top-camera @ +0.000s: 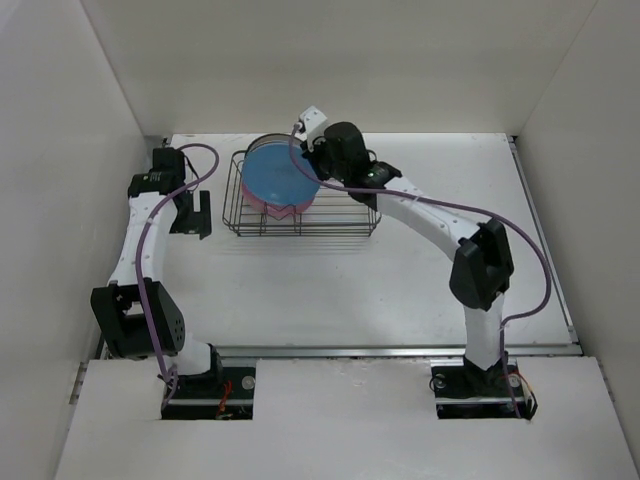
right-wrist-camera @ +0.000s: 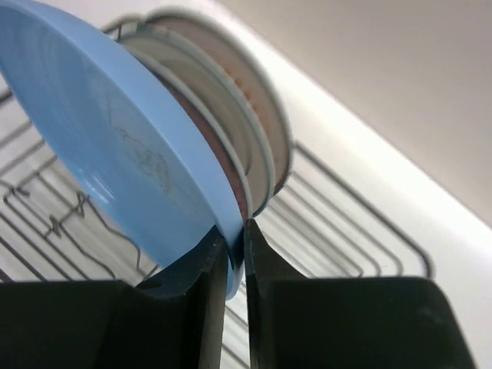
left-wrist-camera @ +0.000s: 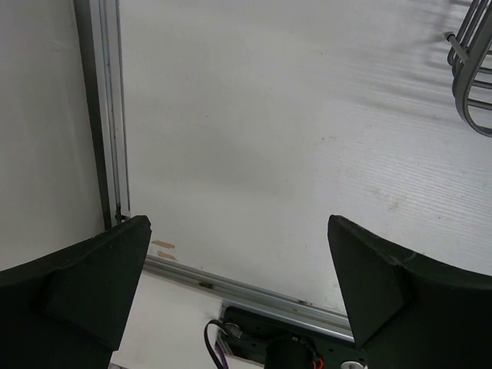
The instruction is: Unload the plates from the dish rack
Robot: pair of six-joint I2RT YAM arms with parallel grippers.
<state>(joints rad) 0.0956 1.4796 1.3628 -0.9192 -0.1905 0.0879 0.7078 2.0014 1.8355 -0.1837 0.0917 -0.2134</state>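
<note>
Rim of the light blue plate (right-wrist-camera: 115,154) sits pinched between the near-closed right fingers (right-wrist-camera: 269,300) at the dish rack (top-camera: 340,215)

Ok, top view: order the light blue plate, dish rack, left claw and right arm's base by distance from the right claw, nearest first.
1. Light blue plate: its rim is pinched in the right claw.
2. Dish rack: below and around that claw.
3. Left claw: left of the rack, open.
4. Right arm's base: bottom right of the view.
</note>
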